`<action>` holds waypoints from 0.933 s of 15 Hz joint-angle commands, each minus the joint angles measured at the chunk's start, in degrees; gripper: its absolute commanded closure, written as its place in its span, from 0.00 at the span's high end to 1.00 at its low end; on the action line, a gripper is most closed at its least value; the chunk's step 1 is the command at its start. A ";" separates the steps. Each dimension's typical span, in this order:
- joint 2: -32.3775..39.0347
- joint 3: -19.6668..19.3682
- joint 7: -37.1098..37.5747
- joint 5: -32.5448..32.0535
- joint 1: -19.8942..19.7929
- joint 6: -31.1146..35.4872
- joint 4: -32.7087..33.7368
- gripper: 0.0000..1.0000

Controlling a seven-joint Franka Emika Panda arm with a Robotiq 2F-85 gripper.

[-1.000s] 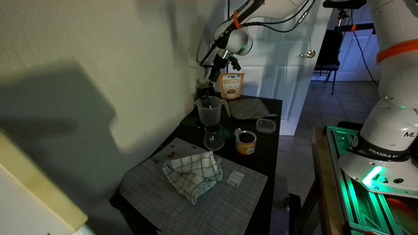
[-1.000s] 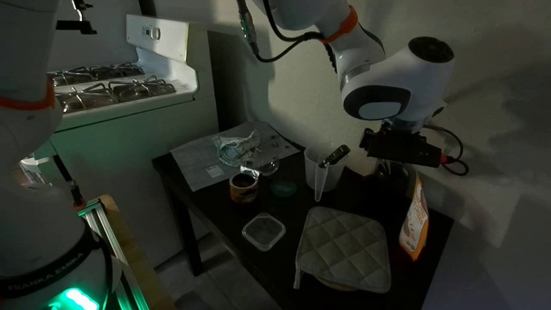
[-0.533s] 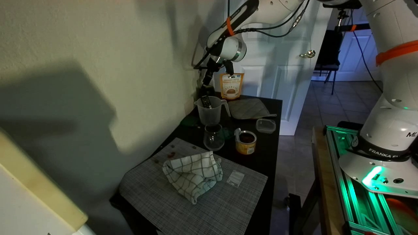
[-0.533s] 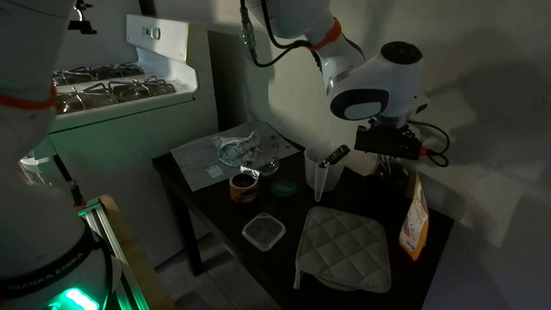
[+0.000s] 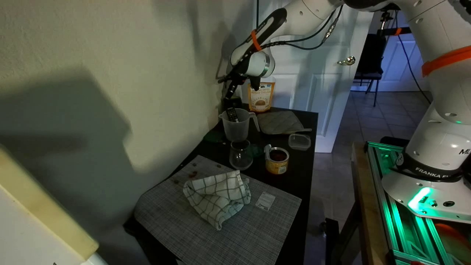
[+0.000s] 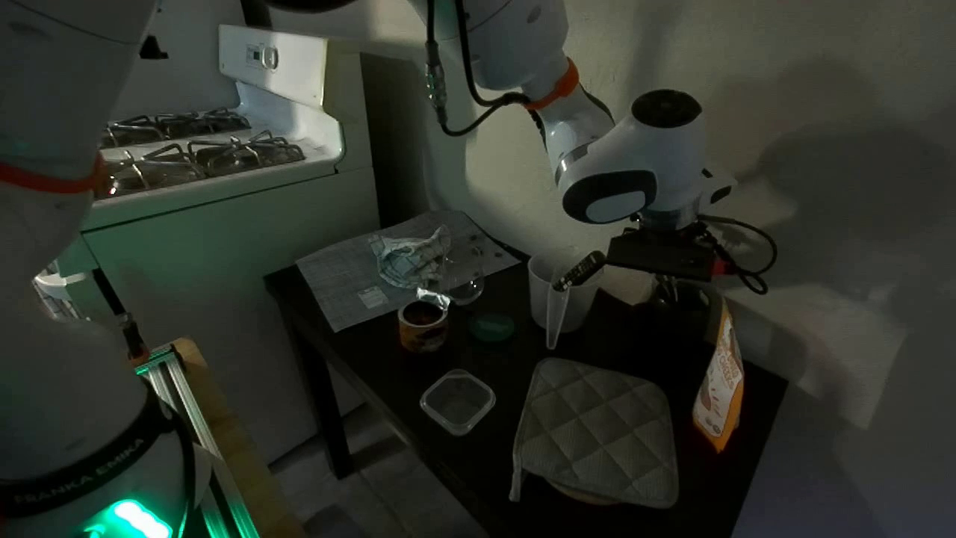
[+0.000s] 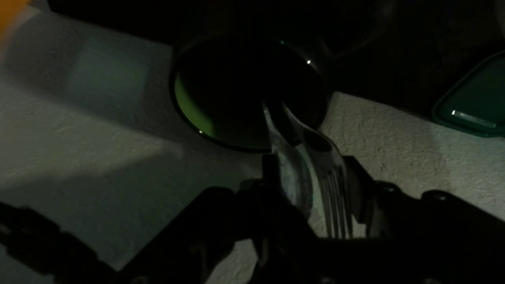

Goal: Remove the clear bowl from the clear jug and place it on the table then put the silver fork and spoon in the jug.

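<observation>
Straddling the silver spoon [image 7: 294, 173] and fork [image 7: 333, 167] in the wrist view, jaws of the gripper [image 7: 313, 175] stand partway apart; too dark to say whether they clamp. Both utensils stand handles-down in a dark container [image 7: 191, 111]. Clear jug [image 5: 235, 131] near it on the table [image 6: 509, 370], remote [image 5: 232, 115] leaning inside. Clear bowl [image 6: 457, 403] also there, near a quilted pad [image 6: 601, 433].

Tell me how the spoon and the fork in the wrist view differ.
The spoon ends in one solid, rounded bowl, while the fork splits into narrow tines. In the wrist view the spoon is the left one of the pair, the fork the right one. Both are shiny silver, with handles reaching into the dark round-mouthed container and heads out past its rim.
</observation>
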 commanded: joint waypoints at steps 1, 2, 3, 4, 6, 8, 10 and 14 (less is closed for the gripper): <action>1.26 -0.12 4.96 -4.43 0.41 3.84 0.16 0.39; 1.35 -0.10 6.06 -5.69 0.41 4.40 0.11 0.24; 1.48 -0.07 7.09 -6.93 0.39 4.94 0.07 0.21; 1.46 -0.12 8.16 -8.26 0.41 5.41 -0.09 0.12; 1.28 0.08 9.95 -10.48 0.18 5.94 -0.43 0.00; 0.71 0.00 11.60 -12.32 -0.03 6.07 -1.02 0.00; -0.43 -0.14 12.52 -13.83 -0.58 6.04 -2.20 0.01; -4.25 1.78 12.32 -14.91 -3.60 5.57 -5.94 0.01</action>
